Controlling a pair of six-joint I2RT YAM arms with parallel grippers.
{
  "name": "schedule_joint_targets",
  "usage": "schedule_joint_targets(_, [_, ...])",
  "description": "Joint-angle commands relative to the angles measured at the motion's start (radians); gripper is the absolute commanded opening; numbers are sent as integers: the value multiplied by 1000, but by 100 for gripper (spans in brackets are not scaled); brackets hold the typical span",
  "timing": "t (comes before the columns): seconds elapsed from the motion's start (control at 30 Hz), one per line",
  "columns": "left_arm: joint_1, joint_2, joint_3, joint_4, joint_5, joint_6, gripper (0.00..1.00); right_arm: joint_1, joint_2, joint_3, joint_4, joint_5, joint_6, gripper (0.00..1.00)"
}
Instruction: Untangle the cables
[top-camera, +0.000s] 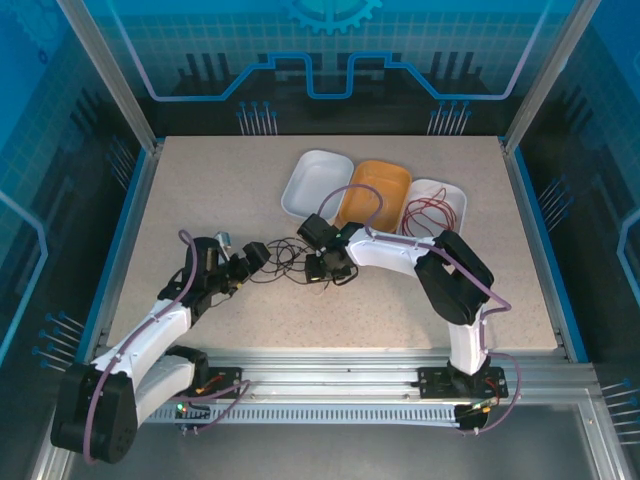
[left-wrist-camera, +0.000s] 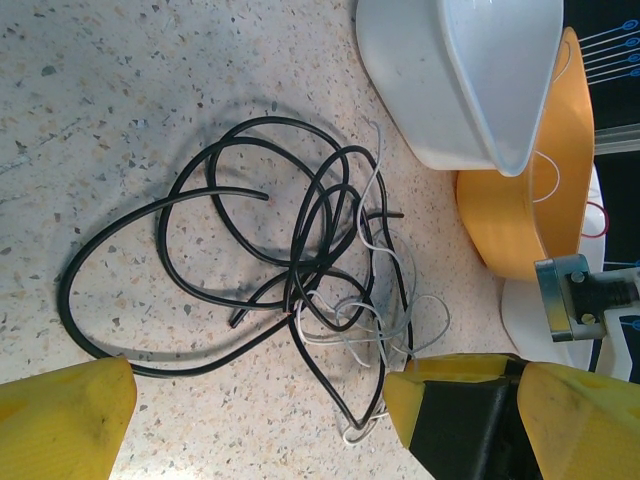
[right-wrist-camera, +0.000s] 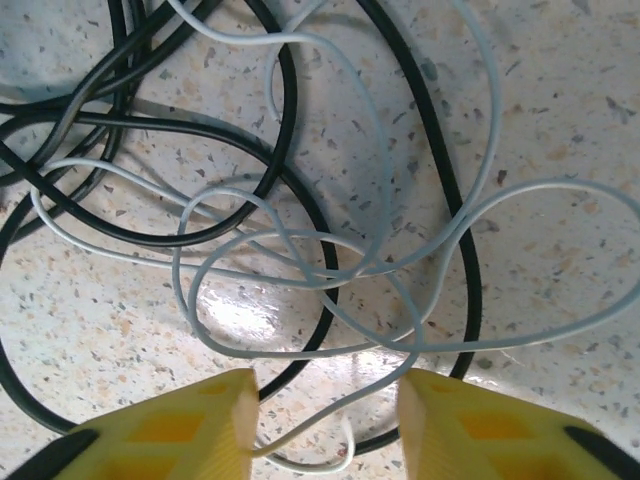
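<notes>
Your right hand (right-wrist-camera: 325, 420) stands over the cables (right-wrist-camera: 300, 230), its yellow fingers (right-wrist-camera: 180, 435) apart astride thin, glossy white and black loops on the speckled tabletop (right-wrist-camera: 570, 80). Your left hand (left-wrist-camera: 260, 420), spread wide, sits just beside the tangle, which lies near a white tray (left-wrist-camera: 450, 80) and an orange tray (left-wrist-camera: 520, 210).
</notes>
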Motion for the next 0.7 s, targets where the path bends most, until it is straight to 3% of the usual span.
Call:
schedule_joint_targets(0.0, [8, 9, -10, 13, 25, -7, 99, -9, -14, 2, 9, -18, 13, 34])
schedule_joint_targets(0.13, [8, 15, -7, 14, 30, -5, 99, -8, -34, 4, 6, -11, 9, 22])
schedule_joint_targets(0.37, [7, 11, -7, 21, 42, 5, 99, -3, -88, 18, -31, 31, -12, 17])
schedule_joint_targets(0.67, [-15, 27, 16, 37, 82, 36, 99, 11, -151, 36, -19, 35, -52, 2])
